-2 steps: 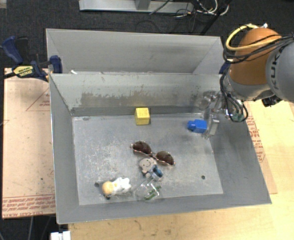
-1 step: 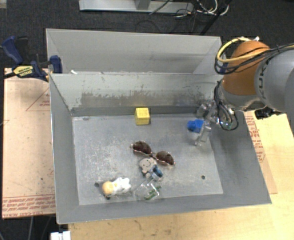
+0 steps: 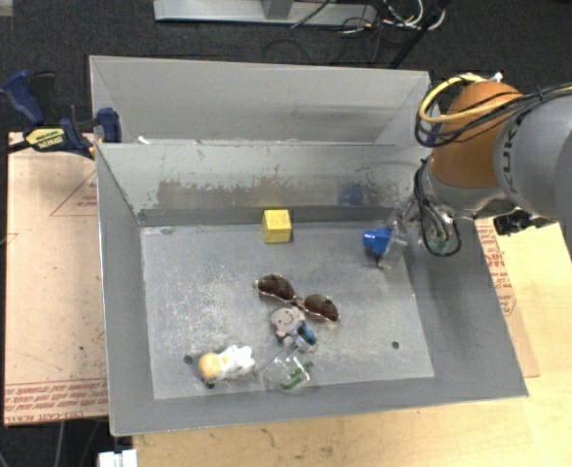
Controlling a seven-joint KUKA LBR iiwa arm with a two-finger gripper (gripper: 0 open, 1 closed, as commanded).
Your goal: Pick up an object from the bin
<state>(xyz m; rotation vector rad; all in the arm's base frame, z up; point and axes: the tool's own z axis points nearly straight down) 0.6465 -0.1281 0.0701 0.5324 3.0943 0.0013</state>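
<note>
Grey metal bin (image 3: 184, 280), floor scuffed. Gripper (image 3: 405, 233): low at the right wall; whether open or closed cannot be told. Small blue plastic piece (image 3: 375, 242): right side, just beside the gripper. Yellow cube (image 3: 277, 225): at the back wall. Brown-lensed sunglasses (image 3: 296, 298): mid-floor.

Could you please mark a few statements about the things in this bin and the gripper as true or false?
1. A yellow block sits near the back wall of the bin. True.
2. The sunglasses lie in the back left corner. False: they lie near the middle, towards the front.
3. The gripper is at the bin's right side, close to a small blue thing. True.
4. The gripper is over the white and yellow toy. False: that toy lies at the front left, well apart from the gripper.
</note>
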